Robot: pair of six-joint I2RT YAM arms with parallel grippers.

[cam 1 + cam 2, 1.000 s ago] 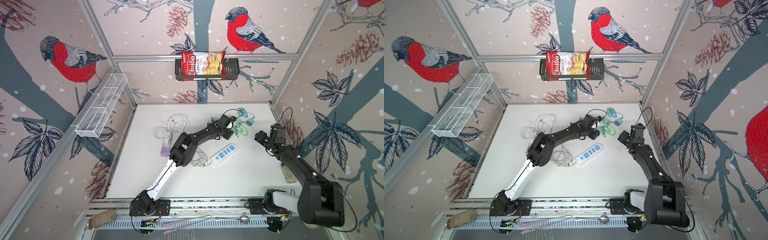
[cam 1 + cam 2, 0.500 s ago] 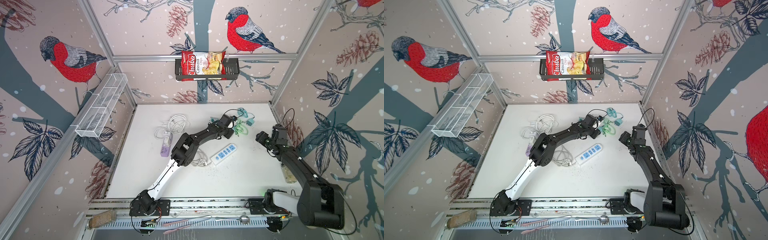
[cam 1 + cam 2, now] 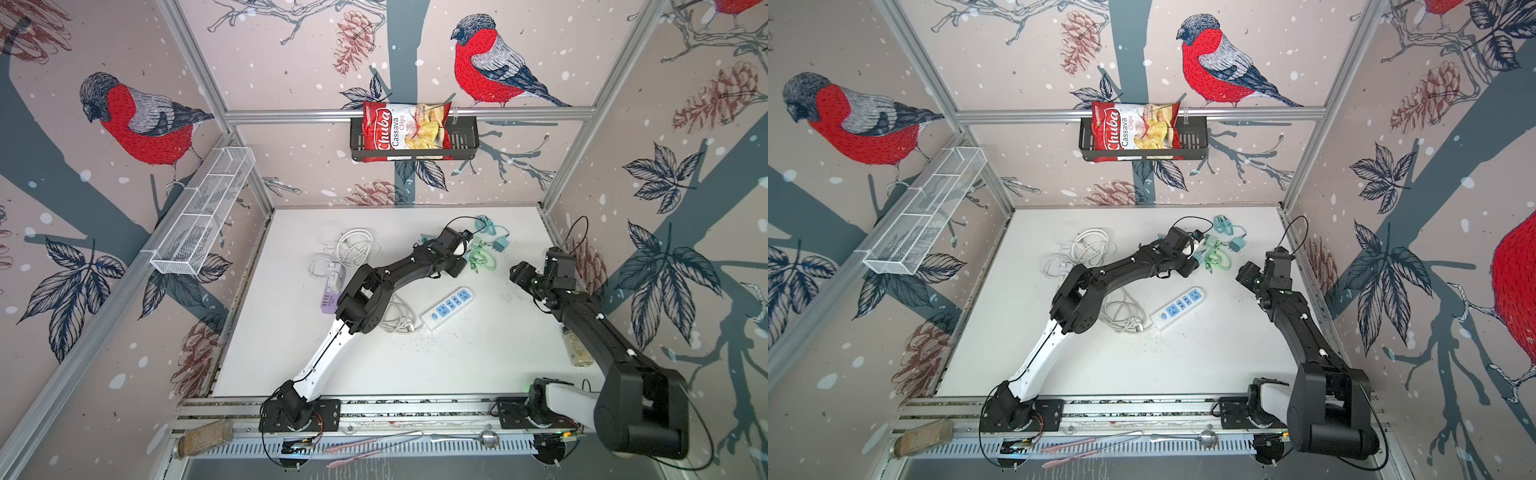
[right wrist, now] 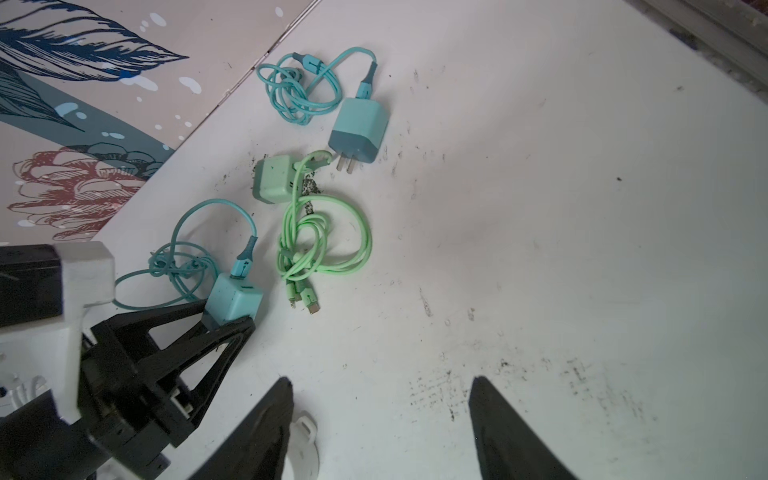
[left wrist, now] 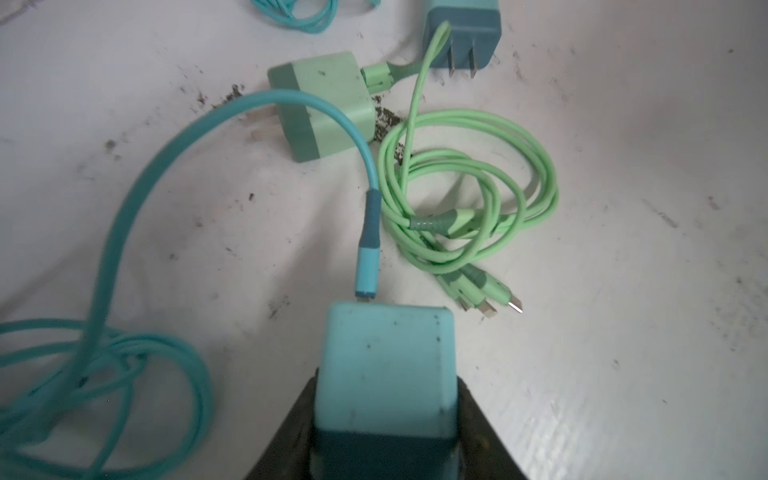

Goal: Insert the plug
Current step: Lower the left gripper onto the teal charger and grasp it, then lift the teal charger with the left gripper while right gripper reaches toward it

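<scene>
**PLUG INSERTION: plug gripped, strip not yet reached**

**Item 1. Teal charger plug** [image 5: 388, 365]. A square two-tone block. Its teal cable [image 5: 137, 208] enters the face turned away from the wrist and loops off to a loose coil. It sits at the far side of the bench [image 3: 478, 353], well apart from the power strip. The prongs are hidden, and it cannot be told whether the block is lifted clear of the bench.

**Item 2. Left gripper** [image 4: 228, 316]. Its fingers [image 5: 482, 440] are clamped on opposite sides of item 1.

**Item 3. Right gripper** [image 4: 380, 395]. Its fingers are apart and hold nothing, hovering over bare bench on the right.

**Item 4. Power strip** [image 3: 448, 308]. White with blue sockets, lying diagonally mid-bench between the two arms. Its white cord [image 3: 395, 320] is coiled under the left arm. No plug appears seated in it in either top view.

**Item 5. Other stock.**
- A green charger [image 5: 328, 104] with its coiled green cable [image 5: 469, 199].
- A second teal charger [image 4: 359, 131], prongs bared, just beside the green one.
- White cables [image 3: 353, 249] and a purple hub [image 3: 328, 301] on the left.

**Status.** The pick looks made. Carrying the plug to the strip, lining the prongs up with a socket and pressing it home all appear left to do. By this reckoning the task is early. The strip lies loose, so it may slide under the push unless the free gripper braces it.
</scene>
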